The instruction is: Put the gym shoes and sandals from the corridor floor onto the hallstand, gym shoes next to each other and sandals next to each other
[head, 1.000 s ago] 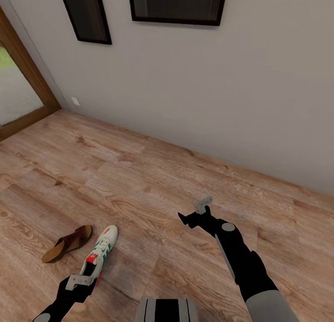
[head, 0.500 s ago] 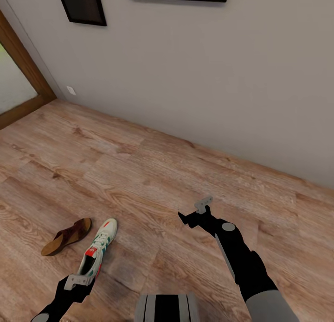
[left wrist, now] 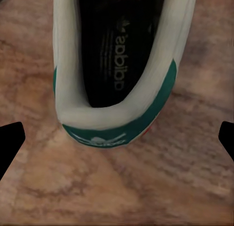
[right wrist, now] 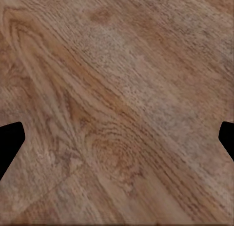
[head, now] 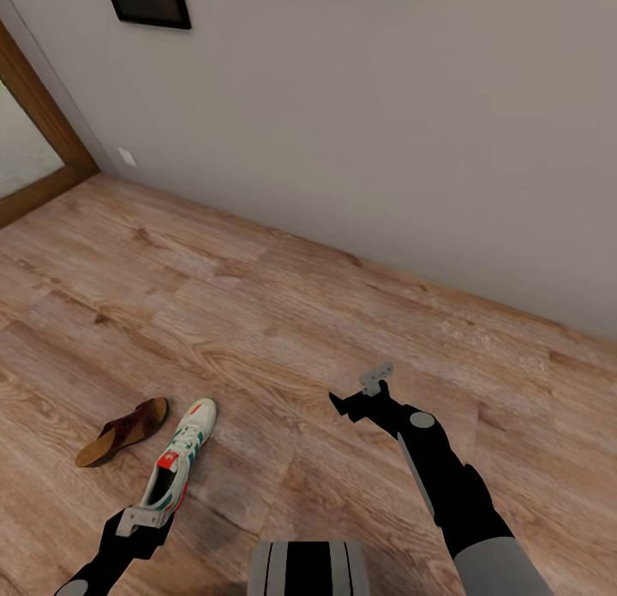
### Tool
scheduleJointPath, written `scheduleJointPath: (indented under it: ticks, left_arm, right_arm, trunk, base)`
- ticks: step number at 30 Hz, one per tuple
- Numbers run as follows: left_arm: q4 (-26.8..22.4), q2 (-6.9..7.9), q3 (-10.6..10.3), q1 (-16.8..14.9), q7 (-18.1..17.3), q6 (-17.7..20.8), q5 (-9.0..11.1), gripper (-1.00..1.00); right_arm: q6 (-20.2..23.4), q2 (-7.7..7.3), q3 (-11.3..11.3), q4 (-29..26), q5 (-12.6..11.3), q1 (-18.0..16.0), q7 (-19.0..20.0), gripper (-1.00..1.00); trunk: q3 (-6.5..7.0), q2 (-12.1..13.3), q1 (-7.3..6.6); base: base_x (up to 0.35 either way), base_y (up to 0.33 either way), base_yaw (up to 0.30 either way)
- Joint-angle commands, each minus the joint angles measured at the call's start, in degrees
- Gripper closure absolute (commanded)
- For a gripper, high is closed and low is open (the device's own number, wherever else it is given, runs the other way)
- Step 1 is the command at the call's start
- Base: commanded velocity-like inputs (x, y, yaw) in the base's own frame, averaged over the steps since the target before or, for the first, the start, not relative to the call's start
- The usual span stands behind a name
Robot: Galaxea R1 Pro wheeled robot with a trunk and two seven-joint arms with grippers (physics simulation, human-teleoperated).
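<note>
One gym shoe [head: 180, 464] and one sandal [head: 122, 430] lie on the corridor floor [head: 283, 322], lower left of the head view, just beside each other, apparently not touching. Sneaker: cream-white, green stripes, red tongue patch, toe pointing up-frame towards the wall [head: 386, 133]. Sandal: brown, flat, to its left. Hallstand not spotted from here.

Left gripper [head: 137, 520] hovers at the heel end of the sneaker, bottom left of the frame. Left wrist view looks straight down into the shoe's dark opening [left wrist: 122, 45], green heel tab [left wrist: 97, 138] central, with the two black fingertips [left wrist: 9, 143] spread wide at either edge and nothing between them. Jaws released, grasping nothing.

Right gripper [head: 360, 394] hangs over bare planks, lower centre-right of the head view; its wrist view shows wood grain [right wrist: 117, 109], fingertips at the frame edges, likewise released and empty.

Step in hand, as I judge it: closing on the sneaker's heel. Best done by nudging forward so one finger drops inside the collar and the other outside the heel wall, then pinching the padded rim. Going lower now would likely only meet floor behind the heel.
</note>
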Motion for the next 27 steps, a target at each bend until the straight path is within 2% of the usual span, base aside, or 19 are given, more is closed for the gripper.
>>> scheduleJointPath:
  ticks: [1, 11, 27]
  left_arm:
    - [-0.2, -0.04, 0.5, 0.0, -0.5, -0.3, -0.6, -1.0]
    - [-1.7, -0.12, 0.7, 0.1, -0.6, -0.1, -0.5, -1.0]
    - [-1.9, -0.21, 0.3, 0.5, -0.5, -0.1, -0.5, -1.0]
  right_arm:
    - [0.2, 0.03, -0.1, -0.1, 0.6, 0.0, 0.4, -1.0]
    - [0.2, 0.03, -0.1, -0.1, 0.6, 0.0, 0.3, -1.0]
    - [0.1, -0.3, -0.2, 0.0, 0.7, 0.0, 0.2, -1.0]
  trunk:
    - [-0.27, 0.0, 0.01]
    - [-3.1, -0.2, 0.27]
    - [-3.29, -0.2, 0.27]
  base:
    - [0.0, 0.0, 0.0]
    - [0.0, 0.0, 0.0]
    - [0.0, 0.0, 0.0]
